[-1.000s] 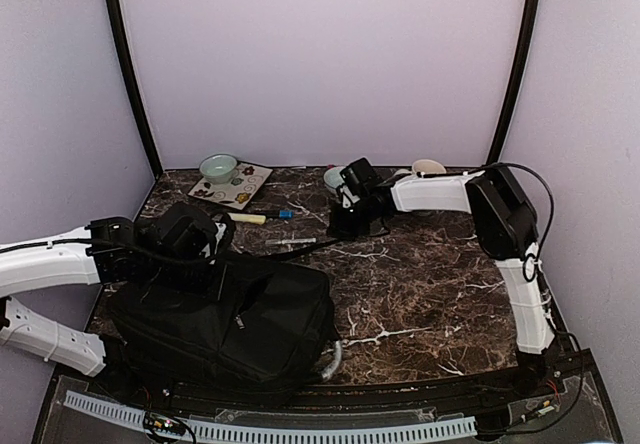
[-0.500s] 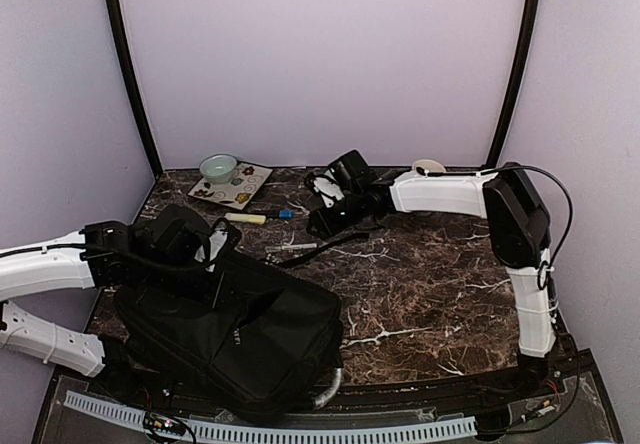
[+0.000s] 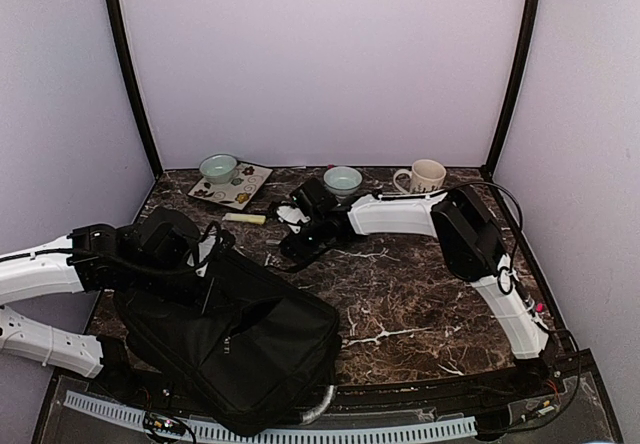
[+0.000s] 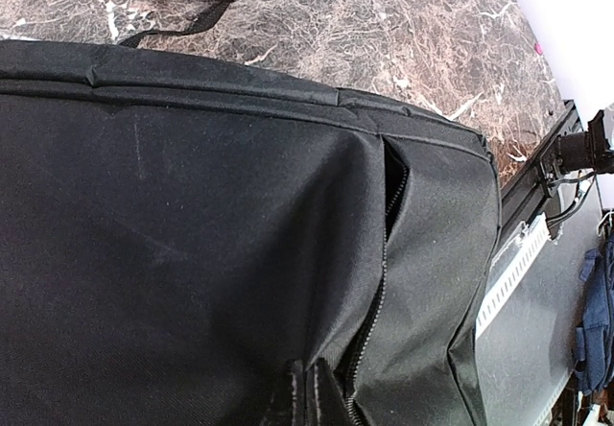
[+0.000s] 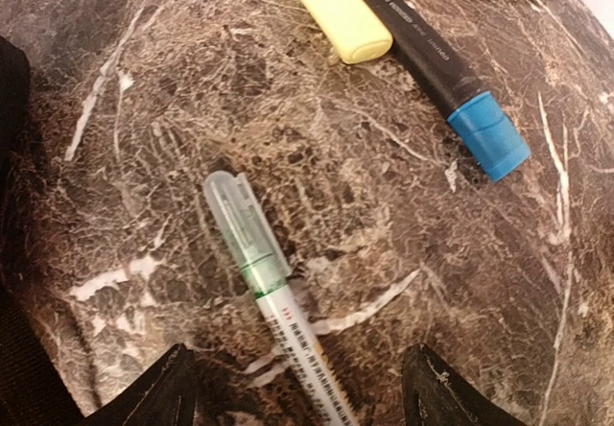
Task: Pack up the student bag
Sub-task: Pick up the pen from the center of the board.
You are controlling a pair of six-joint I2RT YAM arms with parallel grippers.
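Observation:
The black student bag (image 3: pixel 240 329) lies at the near left, and its cloth (image 4: pixel 192 205) fills the left wrist view, with a zip slit (image 4: pixel 389 191) partly open. My left gripper (image 3: pixel 203 254) is shut on a fold of bag fabric (image 4: pixel 307 397) beside the zip. My right gripper (image 3: pixel 296 244) hangs open just above a white pen with a clear green cap (image 5: pixel 259 263). Its fingertips (image 5: pixel 158 392) stand on either side of the pen's barrel. A yellow highlighter (image 5: pixel 336 9) and a black marker with a blue cap (image 5: pixel 451 71) lie just beyond the pen.
At the back left, a pale green bowl (image 3: pixel 218 167) sits by a patterned mat (image 3: pixel 235 186). A second bowl (image 3: pixel 343 178) and a cream mug (image 3: pixel 426 175) stand along the back. The yellow highlighter (image 3: pixel 245 218) lies left of the right gripper. A bag strap (image 4: pixel 182 28) trails onto the marble.
My right arm has swung left from the back middle to over the pen and its jaws have opened. The bag has shifted slightly toward the near right in my left gripper's hold.

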